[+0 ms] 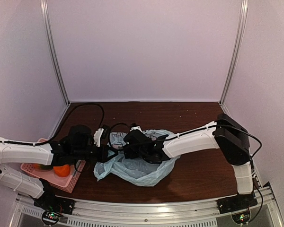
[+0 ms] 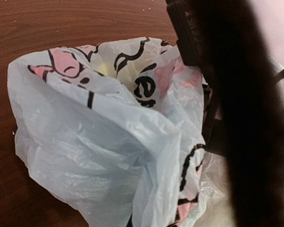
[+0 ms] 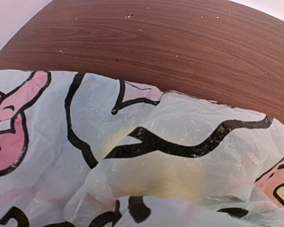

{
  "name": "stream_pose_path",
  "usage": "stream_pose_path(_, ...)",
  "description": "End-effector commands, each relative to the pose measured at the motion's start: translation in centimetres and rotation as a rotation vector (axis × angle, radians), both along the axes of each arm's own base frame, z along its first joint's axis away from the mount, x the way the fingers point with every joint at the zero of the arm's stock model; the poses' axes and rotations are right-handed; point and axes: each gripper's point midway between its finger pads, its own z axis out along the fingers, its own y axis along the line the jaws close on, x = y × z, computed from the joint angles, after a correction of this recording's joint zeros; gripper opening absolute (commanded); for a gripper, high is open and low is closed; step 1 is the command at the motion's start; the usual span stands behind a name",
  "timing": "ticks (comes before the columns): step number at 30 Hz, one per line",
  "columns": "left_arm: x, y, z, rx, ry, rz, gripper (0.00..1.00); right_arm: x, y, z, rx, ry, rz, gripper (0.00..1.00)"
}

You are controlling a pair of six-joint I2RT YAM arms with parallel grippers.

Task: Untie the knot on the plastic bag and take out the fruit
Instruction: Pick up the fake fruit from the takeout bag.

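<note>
The pale blue plastic bag (image 1: pixel 142 172) with dark and pink cartoon prints lies crumpled at the table's middle. My left gripper (image 1: pixel 104 152) is at its left edge, and in the left wrist view the plastic (image 2: pixel 85 142) gathers into a pulled fold toward the jaws, whose fingers are hidden. My right gripper (image 1: pixel 131 144) sits on the bag's top middle, its fingers buried in plastic. In the right wrist view a yellow fruit (image 3: pixel 180 179) shows through the bag (image 3: pixel 109 142). I cannot make out the knot. An orange fruit (image 1: pixel 61 170) lies in the pink basket.
The pink perforated basket (image 1: pixel 71 182) stands at the near left under my left arm. My right arm (image 2: pixel 246 118) blocks the right side of the left wrist view. Brown tabletop (image 1: pixel 180 118) lies behind the bag, with white walls around.
</note>
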Motion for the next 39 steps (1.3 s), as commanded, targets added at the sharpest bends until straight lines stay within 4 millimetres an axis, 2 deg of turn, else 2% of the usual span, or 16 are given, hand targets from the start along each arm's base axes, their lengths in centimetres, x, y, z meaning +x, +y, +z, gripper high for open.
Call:
stream_pose_path(1,0.4,-0.6,1.4,-0.041,-0.023,-0.003,0.00,1.0,-0.2,-0.3,-0.038,-0.036,-0.039,0.93)
stream_pose_path(7,0.4,-0.6,1.2,-0.038,-0.018,-0.002,0.00,1.8,0.0,-0.7,-0.055,-0.052,-0.048,0.90)
stream_pose_path(13,0.4,-0.5,1.1,-0.032,-0.015,0.005,0.00,2.2,0.3,-0.3,-0.040,-0.067,-0.040,0.67)
stream_pose_path(15,0.4,-0.4,1.1,-0.030,-0.013,0.009,0.00,2.2,0.3,0.0,-0.035,-0.073,-0.040,0.62)
stream_pose_path(21,0.6,-0.3,1.1,-0.027,-0.013,0.023,0.00,1.8,0.2,1.2,-0.002,-0.091,-0.011,0.61)
stream_pose_path(22,0.7,-0.3,1.1,-0.025,-0.011,0.028,0.00,1.7,0.6,1.9,0.025,-0.101,0.011,0.61)
stream_pose_path(26,1.7,0.0,1.2,0.002,-0.017,0.076,0.00,0.0,1.1,4.9,0.089,-0.135,0.105,0.60)
stream_pose_path(30,2.8,-0.4,1.7,-0.012,-0.027,0.118,0.00,-2.4,0.3,7.8,0.112,-0.170,0.191,0.60)
stream_pose_path(36,4.0,-1.7,1.8,-0.039,-0.025,0.121,0.00,-5.8,-2.4,9.4,0.138,-0.158,0.292,0.60)
stream_pose_path(39,4.6,-2.4,2.0,-0.045,-0.027,0.119,0.00,-7.1,-3.5,9.5,0.129,-0.142,0.327,0.60)
